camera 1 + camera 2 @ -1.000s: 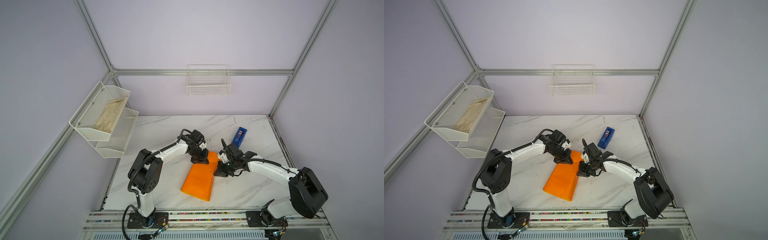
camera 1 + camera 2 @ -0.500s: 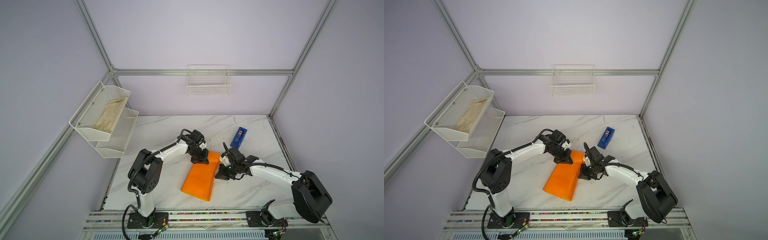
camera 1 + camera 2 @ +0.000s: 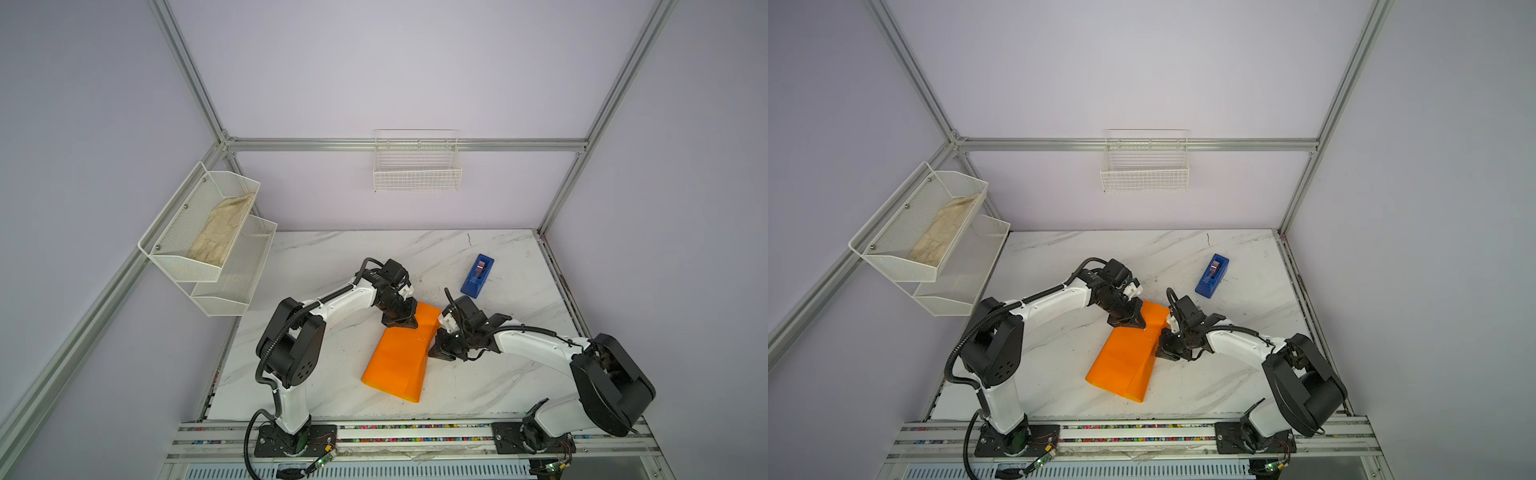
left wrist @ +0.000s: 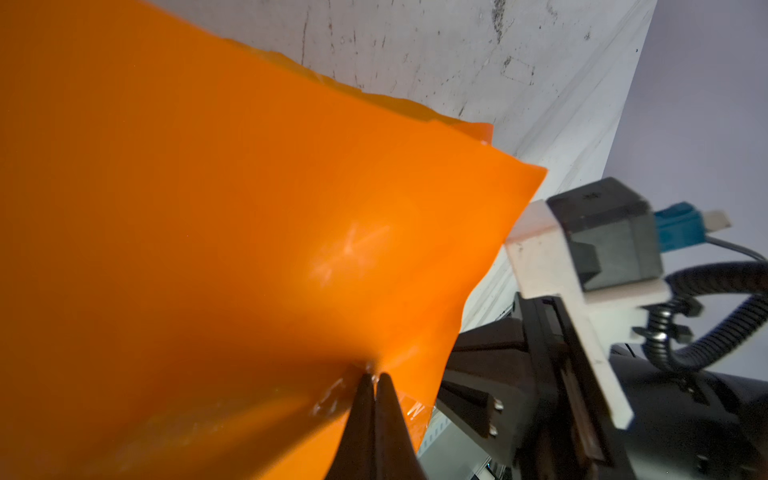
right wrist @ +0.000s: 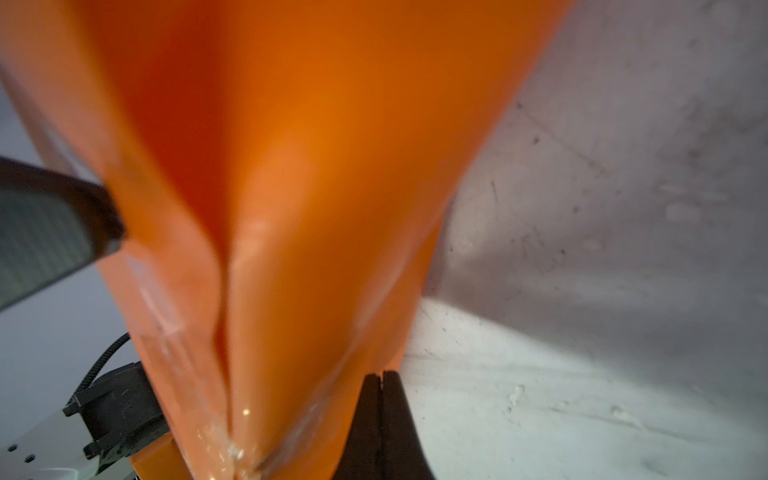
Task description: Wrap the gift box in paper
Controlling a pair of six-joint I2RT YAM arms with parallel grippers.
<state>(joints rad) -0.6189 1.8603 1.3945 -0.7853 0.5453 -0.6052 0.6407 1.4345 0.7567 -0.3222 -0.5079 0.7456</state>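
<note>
The orange paper lies folded into a flattened tube mid-table. The gift box is hidden; I cannot tell whether it sits inside. My left gripper is shut, its tips pressing down on the paper's far end, beside a glint of clear tape. In the left wrist view the tips meet on the paper. My right gripper is shut against the paper's right edge, low at the table. In the right wrist view it holds nothing, and the paper rises just beside it.
A blue tape dispenser stands at the back right of the marble table. A white wire basket hangs on the back wall. A two-tier mesh shelf on the left wall holds a beige cloth.
My right gripper has slid a little toward the table's front along the paper's right edge, and its arm has dropped lower. The left gripper has stayed on the paper.
</note>
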